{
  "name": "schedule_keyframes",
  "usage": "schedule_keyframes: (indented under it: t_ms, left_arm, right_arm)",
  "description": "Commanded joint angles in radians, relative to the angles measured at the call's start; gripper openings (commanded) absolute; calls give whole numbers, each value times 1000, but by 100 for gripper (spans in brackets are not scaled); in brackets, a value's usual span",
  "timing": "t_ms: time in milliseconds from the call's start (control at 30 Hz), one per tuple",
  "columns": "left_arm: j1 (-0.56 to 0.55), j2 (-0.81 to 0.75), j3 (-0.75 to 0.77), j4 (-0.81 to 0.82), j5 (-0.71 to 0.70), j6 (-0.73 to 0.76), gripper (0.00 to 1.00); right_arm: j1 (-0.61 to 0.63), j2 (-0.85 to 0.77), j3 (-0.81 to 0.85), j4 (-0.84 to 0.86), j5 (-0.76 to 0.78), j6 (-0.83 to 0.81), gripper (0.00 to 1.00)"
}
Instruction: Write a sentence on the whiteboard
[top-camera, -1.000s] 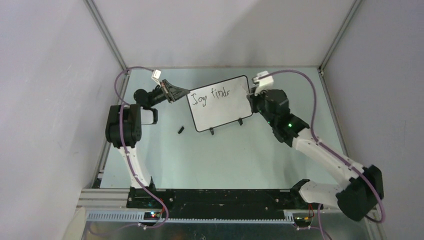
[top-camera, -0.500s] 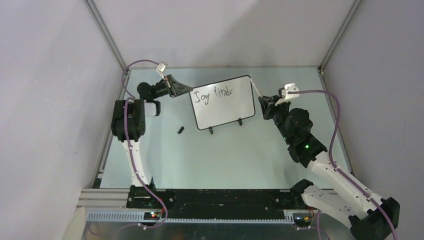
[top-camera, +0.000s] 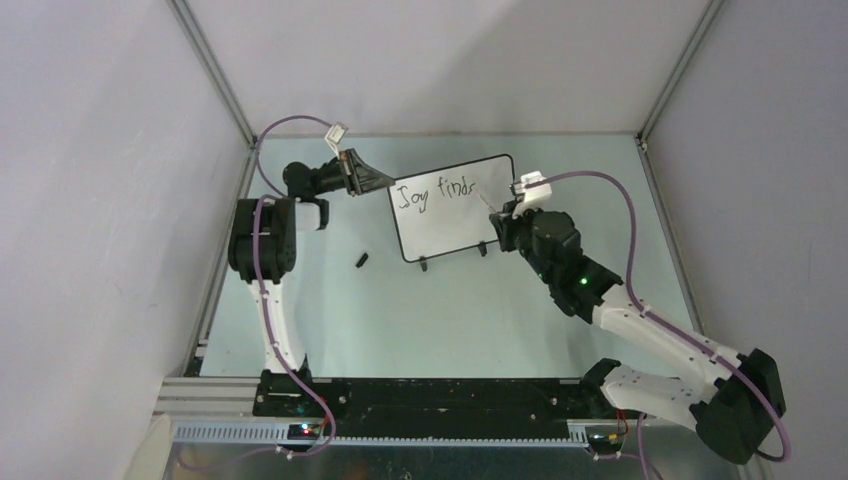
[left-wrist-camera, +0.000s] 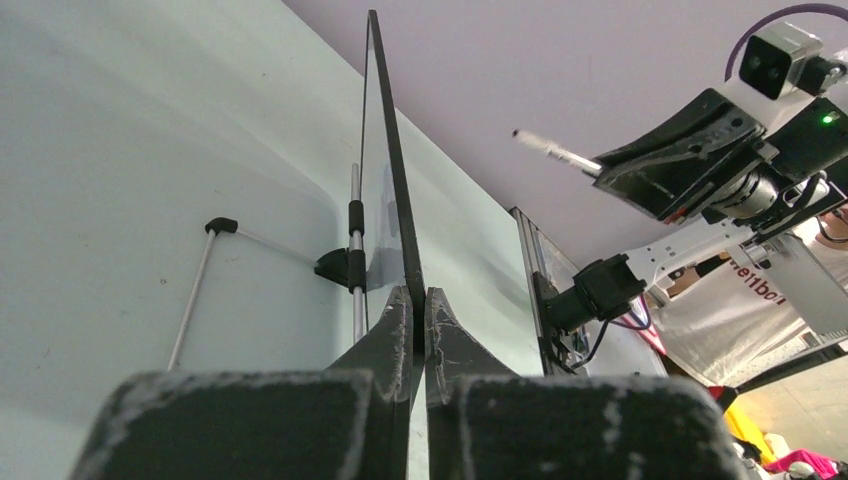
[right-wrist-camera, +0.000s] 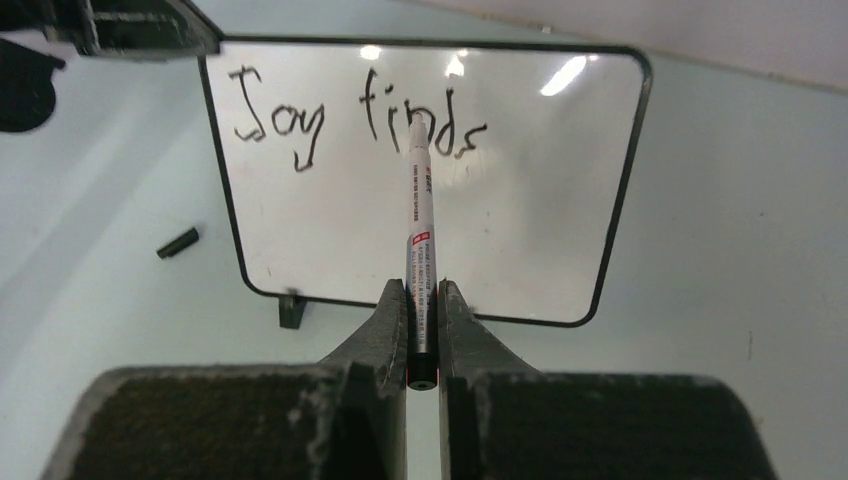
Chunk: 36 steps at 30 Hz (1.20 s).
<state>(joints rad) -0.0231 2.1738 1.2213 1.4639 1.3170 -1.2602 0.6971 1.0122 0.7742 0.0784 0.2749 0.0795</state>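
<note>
**Whiteboard** (top-camera: 450, 228): upright at the far middle of the table (top-camera: 450, 310). Its left edge is pinched in the left tool (left-wrist-camera: 418, 310).
**Sentence** (right-wrist-camera: 300, 120): only "Joy finds", on the top line.
**Right tool** (right-wrist-camera: 422, 295): clamped on a marker pen (right-wrist-camera: 419, 220), whose tip is aimed at "finds" and is off the surface.
**Hazards:** a hard press may tilt the board or slip it in the clamp. A low tip may cross the finished letters.
**Surroundings:** a small black cap (top-camera: 361, 260) lies near-left of the board, clear of both arms. Nothing blocks the lower blank area.
</note>
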Motion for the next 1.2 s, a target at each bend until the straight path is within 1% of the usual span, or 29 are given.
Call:
schedule_keyframes:
  t_ms: [0,133,200,267,300,333,367,400,467,600,700,733,767,800,833,867,967,1167]
  left_arm:
    - [12,6,16,67,38,-20,0]
    - [20,14,20,68,27,-38,0]
    - [20,14,16,68,22,-39,2]
    - [48,9,6,69,16,-34,10]
    - [49,7,2,69,13,-30,16]
    - [51,1,-7,69,12,-23,19]
    - [51,-2,-10,69,9,-20,24]
    - [52,-5,-16,67,6,-14,27]
    - [57,-10,-25,67,-3,-7,38]
    - [61,-17,-37,67,-11,-4,48]
    - [61,-26,-51,67,-16,4,52]
    - [61,-28,-55,67,-19,8,59]
    - [62,-36,-68,67,-25,14,64]
    - [64,-41,-76,66,-40,20,79]
    - [67,-54,-102,66,-51,41,89]
    - [78,-76,-119,66,-79,53,97]
    - [106,-120,-200,64,-125,125,99]
    - [136,-171,-276,62,-186,167,99]
  right_arm:
    - [42,51,70,-11,32,5,0]
    - [62,73,71,4,63,-9,0]
    - [62,88,71,16,64,-12,0]
    - [65,103,71,33,58,-9,0]
    - [66,110,71,41,56,-8,0]
    - [67,112,71,43,57,-8,0]
    - [68,113,71,47,60,-8,0]
    - [69,112,71,47,65,-8,0]
    - [69,110,71,41,71,-8,0]
    - [67,101,64,35,82,-7,0]
    - [67,89,51,43,84,-8,0]
    - [66,82,47,44,86,-8,0]
    - [65,74,45,43,88,-8,0]
    - [63,69,39,45,92,-8,0]
    - [61,65,36,45,94,-7,0]
    - [58,54,28,47,97,-6,0]
    - [51,13,-4,54,112,-6,0]
    - [19,-56,-53,83,103,6,0]
